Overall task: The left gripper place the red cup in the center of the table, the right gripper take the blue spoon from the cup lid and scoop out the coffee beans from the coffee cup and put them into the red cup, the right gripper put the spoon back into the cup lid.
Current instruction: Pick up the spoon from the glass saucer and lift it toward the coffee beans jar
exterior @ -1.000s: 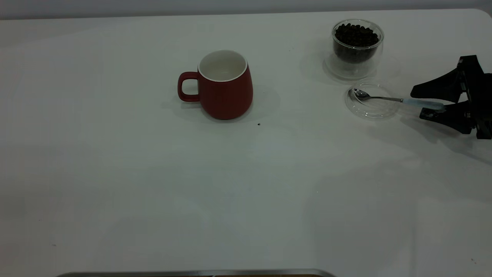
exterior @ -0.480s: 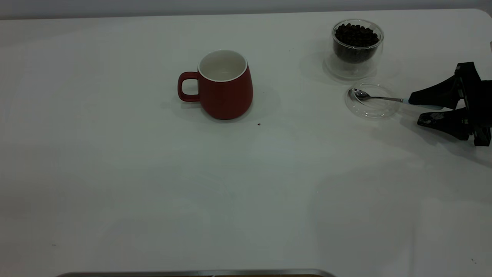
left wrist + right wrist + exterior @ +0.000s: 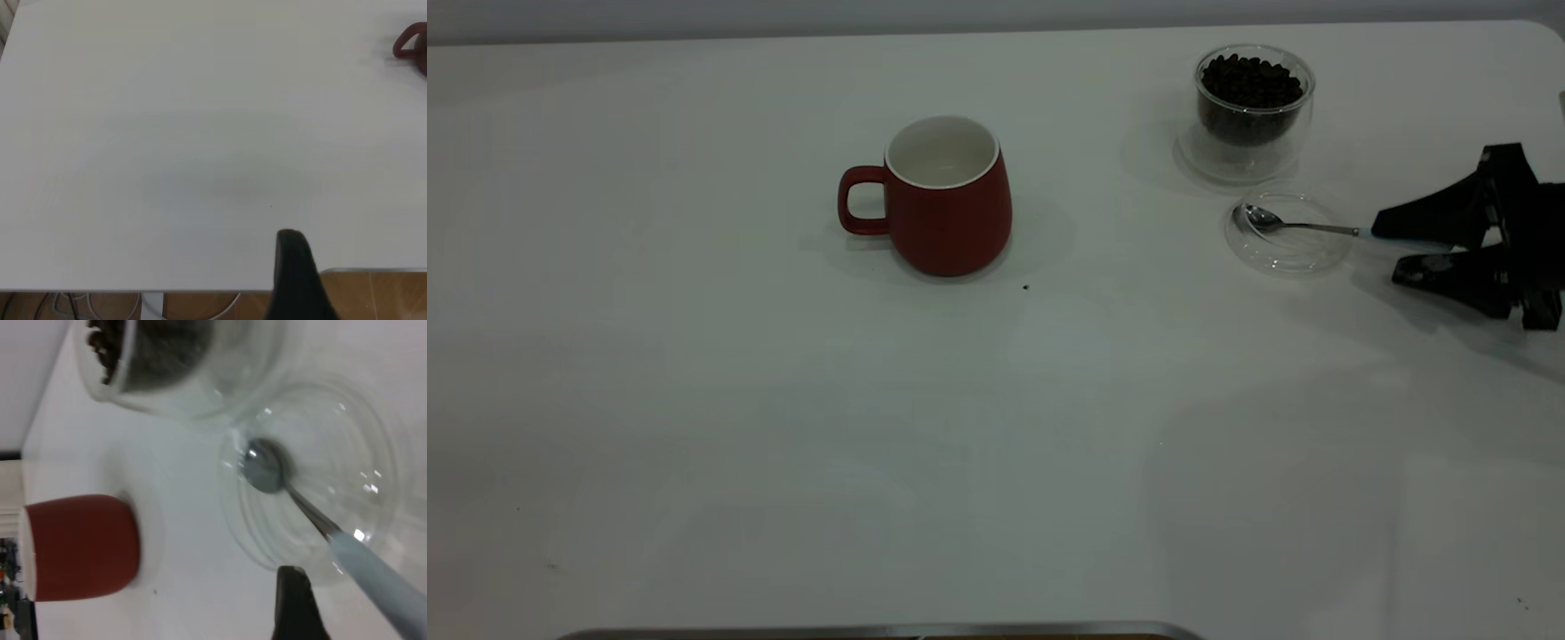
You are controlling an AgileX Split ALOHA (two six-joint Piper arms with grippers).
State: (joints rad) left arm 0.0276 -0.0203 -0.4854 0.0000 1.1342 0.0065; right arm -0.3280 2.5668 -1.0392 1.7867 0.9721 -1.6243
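Straddling the pale blue handle of the metal spoon (image 3: 1316,228), the right end effector (image 3: 1416,249) is open for grasping, while the bowl rests in the clear glass lid (image 3: 1285,236) on the table (image 3: 960,427).

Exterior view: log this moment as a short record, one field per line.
red cup: upright near the table's middle, handle toward the left arm's side, looks empty
coffee cup: clear glass, full of coffee beans, at the far right
cup lid: clear, flat on the table in front of the coffee cup
blue spoon: bowl resting in the lid, handle pointing at the right gripper
right gripper: fingers open, one on each side of the spoon handle's end
left gripper: back at the table edge, far from the cup
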